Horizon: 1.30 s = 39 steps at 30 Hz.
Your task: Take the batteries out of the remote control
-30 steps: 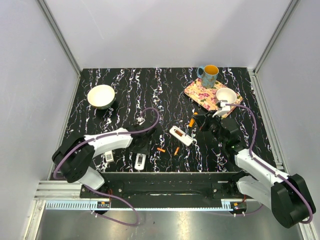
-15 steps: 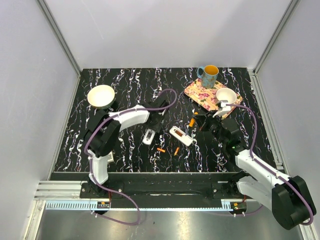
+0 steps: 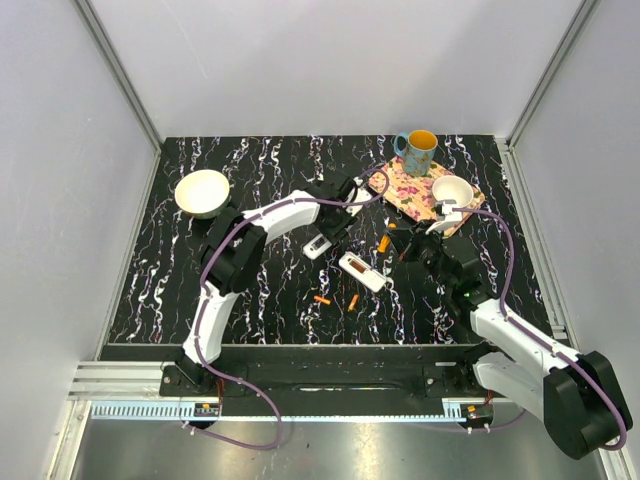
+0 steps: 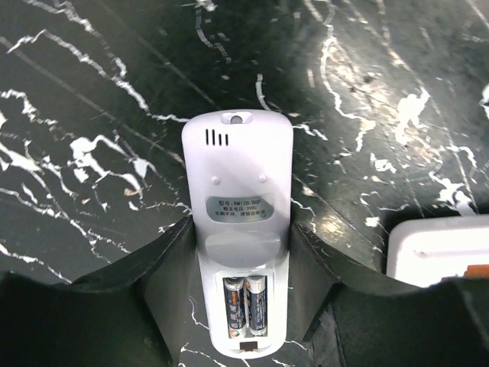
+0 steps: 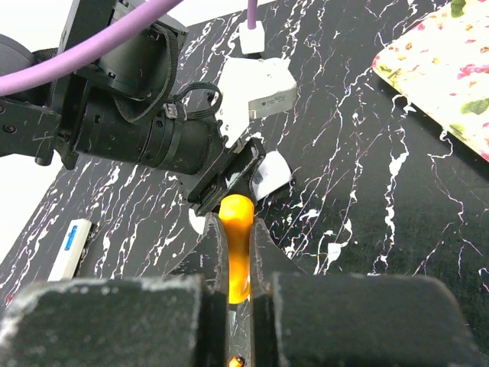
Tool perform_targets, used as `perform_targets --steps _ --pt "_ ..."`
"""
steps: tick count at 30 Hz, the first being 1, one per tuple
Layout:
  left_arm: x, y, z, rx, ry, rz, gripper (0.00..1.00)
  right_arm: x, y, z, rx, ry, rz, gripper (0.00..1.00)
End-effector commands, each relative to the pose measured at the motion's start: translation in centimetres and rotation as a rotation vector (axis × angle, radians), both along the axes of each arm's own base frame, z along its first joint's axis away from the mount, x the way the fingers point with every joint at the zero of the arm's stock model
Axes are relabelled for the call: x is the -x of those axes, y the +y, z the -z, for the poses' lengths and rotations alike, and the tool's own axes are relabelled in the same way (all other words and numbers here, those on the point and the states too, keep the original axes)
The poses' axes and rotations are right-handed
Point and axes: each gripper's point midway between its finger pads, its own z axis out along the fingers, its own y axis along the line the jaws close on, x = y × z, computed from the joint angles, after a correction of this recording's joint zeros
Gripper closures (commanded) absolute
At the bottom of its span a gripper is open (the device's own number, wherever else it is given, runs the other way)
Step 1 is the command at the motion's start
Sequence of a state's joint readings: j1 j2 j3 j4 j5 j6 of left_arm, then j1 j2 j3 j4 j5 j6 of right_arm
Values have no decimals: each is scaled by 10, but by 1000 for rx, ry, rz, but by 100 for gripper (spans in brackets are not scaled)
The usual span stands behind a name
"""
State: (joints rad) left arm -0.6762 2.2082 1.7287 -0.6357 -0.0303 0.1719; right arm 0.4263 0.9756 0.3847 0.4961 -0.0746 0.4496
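**Unloading of the batteries, in progress.** The remote [image 4: 238, 229] is grasped across its lower half by the left jaws, back uppermost, with its top end projecting ahead of them. Whether it touches the desk [image 3: 250, 170] cannot be told. The cover is off, and two batteries [image 4: 246, 306] are seen side by side in the open bay, deep between the jaws. The right jaws are clenched on an orange-handled tool [image 5: 237, 245], which is held lengthwise with its rounded end standing out beyond the fingertips. The left jaws and their remote are seen near and directly ahead of the right jaws. A second remote [image 3: 362, 271], also opened, lies just beside the left jaws. Loose batteries [image 3: 321, 299] lie on the desk, nearer the arm bases than either set of jaws.

Hazards, as judged:
- **(a) Collision.** The two sets of jaws are close and face each other, so a knock is likely if either is advanced carelessly.
- **(b) Loss of grip.** The remote is held only by its smooth sides, so it may be twisted or dropped when the two batteries are pried.
- **(c) Poor access.** Little room is left around the bay, and the right jaws are occupied, so the orange-handled tool would first have to be set down.
- **(d) Rolling.** Round batteries may roll away once released onto the desk.
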Motion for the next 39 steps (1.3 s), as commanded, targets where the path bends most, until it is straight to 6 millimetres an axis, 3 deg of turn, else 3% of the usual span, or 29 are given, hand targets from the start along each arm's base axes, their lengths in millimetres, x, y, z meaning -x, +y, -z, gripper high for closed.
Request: perform_targets --steps 1,3,7,12,18,24,28,39 --pt "6 -27 -16 103 2 191 52 0 7 -22 -36 -64 -33 100" --pt "12 -28 -17 119 16 228 42 0 7 -21 -37 -65 -33 100" --pt "25 -26 -13 124 61 249 33 1 8 -20 -40 -61 -35 100" --pt "16 -24 -37 175 -30 178 24 1 7 -21 -40 -63 -32 100" --pt "-2 2 -78 258 -167 12 17 0 5 -20 -32 -64 -24 100" --pt "8 26 -91 385 -183 -79 16 -9 12 -19 -19 -66 -40 100" --pt "24 42 -75 391 -159 -146 17 -22 21 -20 -23 -66 -55 100" --pt "53 53 -34 454 -101 -257 29 -76 59 -31 -89 -72 -112 100"
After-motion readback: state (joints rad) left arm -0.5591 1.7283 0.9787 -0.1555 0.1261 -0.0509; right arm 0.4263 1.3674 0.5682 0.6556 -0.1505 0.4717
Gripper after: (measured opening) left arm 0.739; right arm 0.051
